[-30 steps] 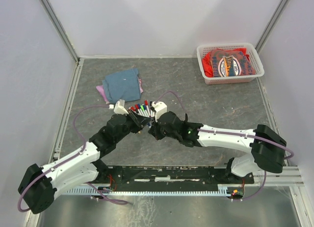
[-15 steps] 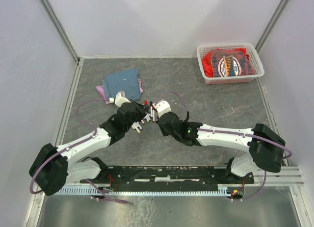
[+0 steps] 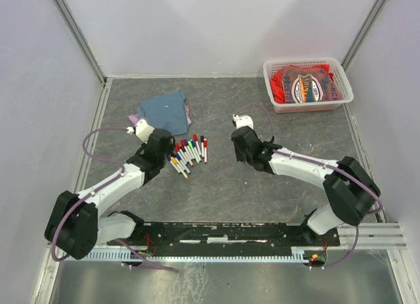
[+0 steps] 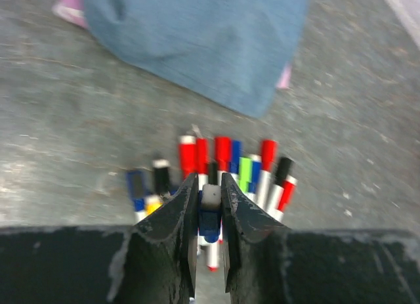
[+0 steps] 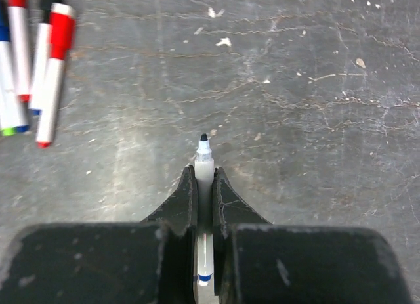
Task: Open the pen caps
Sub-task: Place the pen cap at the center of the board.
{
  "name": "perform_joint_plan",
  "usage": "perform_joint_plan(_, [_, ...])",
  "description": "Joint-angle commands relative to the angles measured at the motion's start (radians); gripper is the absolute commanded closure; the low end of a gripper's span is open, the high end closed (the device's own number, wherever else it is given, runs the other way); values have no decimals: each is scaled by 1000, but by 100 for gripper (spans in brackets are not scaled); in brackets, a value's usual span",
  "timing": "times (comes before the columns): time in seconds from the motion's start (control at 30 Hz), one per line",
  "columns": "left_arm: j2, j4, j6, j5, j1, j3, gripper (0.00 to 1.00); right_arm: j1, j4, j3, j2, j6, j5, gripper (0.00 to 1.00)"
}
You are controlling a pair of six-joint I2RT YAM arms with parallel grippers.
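- Blue cap (image 4: 210, 220) sits pinched between the fingers of the left gripper (image 4: 209, 186), which is nearly closed around it, low in the middle of the left wrist view.
- White pen (image 5: 204, 163) with a bare dark tip (image 5: 204, 138) is squeezed tight in the right gripper (image 5: 204, 173), so this cap looks to be off.
- Both arms are well apart, one on each side of the row of pens (image 3: 188, 152) in the middle of the top view.
- Next, the cap and pen likely need putting down on bare table (image 3: 262, 186). Then a pen with its cap on, like the red cap (image 4: 223, 152), needs grabbing.
- Open room lies right of the row. The blue cloth (image 3: 164, 113) is just above it, and the basket (image 3: 303, 61) is far off at the upper right.
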Motion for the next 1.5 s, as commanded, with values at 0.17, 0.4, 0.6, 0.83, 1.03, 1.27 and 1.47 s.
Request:
perform_joint_plan(0.17, [49, -65, -25, -47, 138, -24, 97, -143, -6, 73, 119, 19, -53, 99])
perform_joint_plan(0.4, [131, 73, 72, 125, 131, 41, 97, -223, -14, 53, 117, 7, -72, 99])
perform_joint_plan(0.6, [326, 68, 212, 159, -51, 275, 97, -271, -3, 43, 139, 5, -91, 97])
perform_joint_plan(0.83, [605, -41, 278, 208, -177, 543, 97, -324, -11, 60, 171, -1, -97, 94])
perform_joint_plan(1.03, [747, -104, 285, 219, -211, 676, 97, -355, -15, 74, 197, -13, -105, 89])
perform_joint_plan(1.27, [849, -157, 293, 214, -211, 777, 93, -358, -3, 114, 238, -19, -145, 85])
perform_joint_plan(1.47, [869, -188, 294, 197, -212, 790, 79, -357, -17, 156, 272, -21, -162, 83])
